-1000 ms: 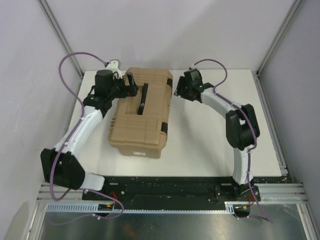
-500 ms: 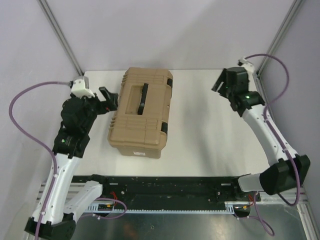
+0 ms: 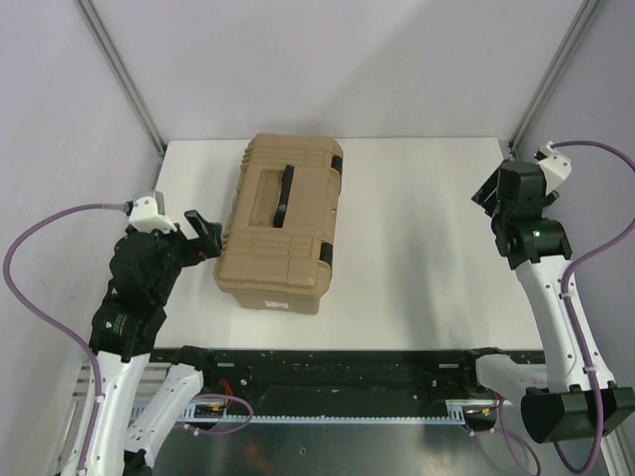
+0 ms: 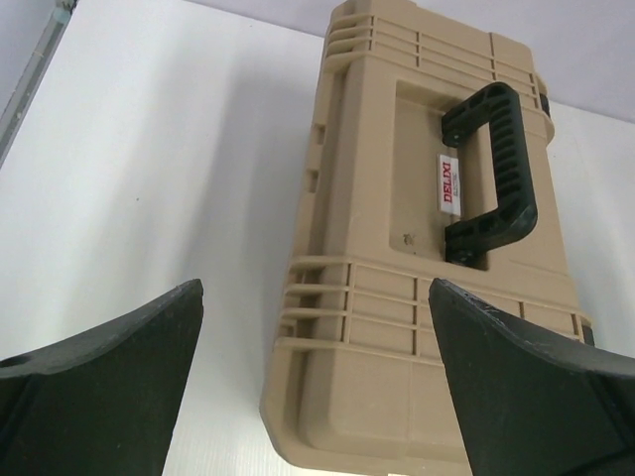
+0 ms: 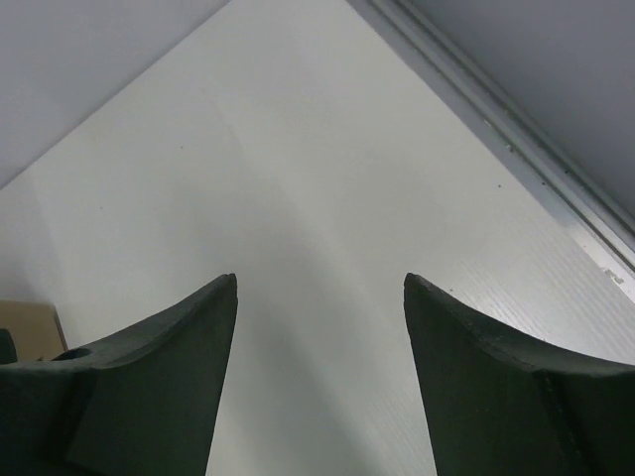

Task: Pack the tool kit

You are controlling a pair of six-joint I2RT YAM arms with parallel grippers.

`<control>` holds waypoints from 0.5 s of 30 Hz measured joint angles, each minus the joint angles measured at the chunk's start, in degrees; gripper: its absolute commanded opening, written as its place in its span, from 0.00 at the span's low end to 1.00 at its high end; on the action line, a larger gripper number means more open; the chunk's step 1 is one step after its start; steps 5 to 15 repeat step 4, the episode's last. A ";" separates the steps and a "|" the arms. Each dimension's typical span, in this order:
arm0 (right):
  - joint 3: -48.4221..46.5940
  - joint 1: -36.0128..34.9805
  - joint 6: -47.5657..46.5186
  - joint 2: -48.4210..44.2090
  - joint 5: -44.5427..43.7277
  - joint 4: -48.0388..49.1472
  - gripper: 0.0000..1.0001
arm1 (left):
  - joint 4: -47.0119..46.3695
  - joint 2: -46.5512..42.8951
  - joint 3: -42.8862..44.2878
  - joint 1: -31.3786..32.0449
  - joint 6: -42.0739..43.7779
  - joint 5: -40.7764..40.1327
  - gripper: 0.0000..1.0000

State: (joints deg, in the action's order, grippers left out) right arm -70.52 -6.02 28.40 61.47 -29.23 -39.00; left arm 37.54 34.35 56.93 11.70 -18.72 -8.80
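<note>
The tan toolbox (image 3: 283, 223) lies shut on the white table, its black handle (image 3: 285, 194) on top and black latches on its right side. It also shows in the left wrist view (image 4: 407, 288), with a DELIXI label by the handle (image 4: 496, 169). My left gripper (image 3: 203, 236) is open and empty, just left of the box's near left corner, apart from it. My right gripper (image 3: 486, 191) is open and empty at the table's right edge, far from the box. Hammer, screwdrivers, knife and the inner tray are hidden.
The white table (image 3: 417, 258) ends at metal frame rails (image 3: 541, 238) on the right and a rail (image 3: 119, 69) at the back left. The right wrist view shows bare table (image 5: 317, 198) and the right rail (image 5: 516, 139).
Both arms have drawn back from the toolbox: the left toward the near left, the right out to the table's right edge. The box has not moved.
</note>
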 measured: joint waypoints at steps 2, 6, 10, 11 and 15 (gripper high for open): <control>0.26 0.28 -0.04 -0.96 -0.37 0.07 0.73 | 0.85 -0.24 -0.02 0.00 -0.33 0.02 0.99; 0.79 0.46 -0.04 -1.40 -0.33 0.13 0.73 | 1.57 -0.15 -0.02 0.00 -0.33 0.11 1.00; 0.79 0.46 -0.04 -1.40 -0.33 0.13 0.73 | 1.57 -0.15 -0.02 0.00 -0.33 0.11 1.00; 0.79 0.46 -0.04 -1.40 -0.33 0.13 0.73 | 1.57 -0.15 -0.02 0.00 -0.33 0.11 1.00; 0.79 0.46 -0.04 -1.40 -0.33 0.13 0.73 | 1.57 -0.15 -0.02 0.00 -0.33 0.11 1.00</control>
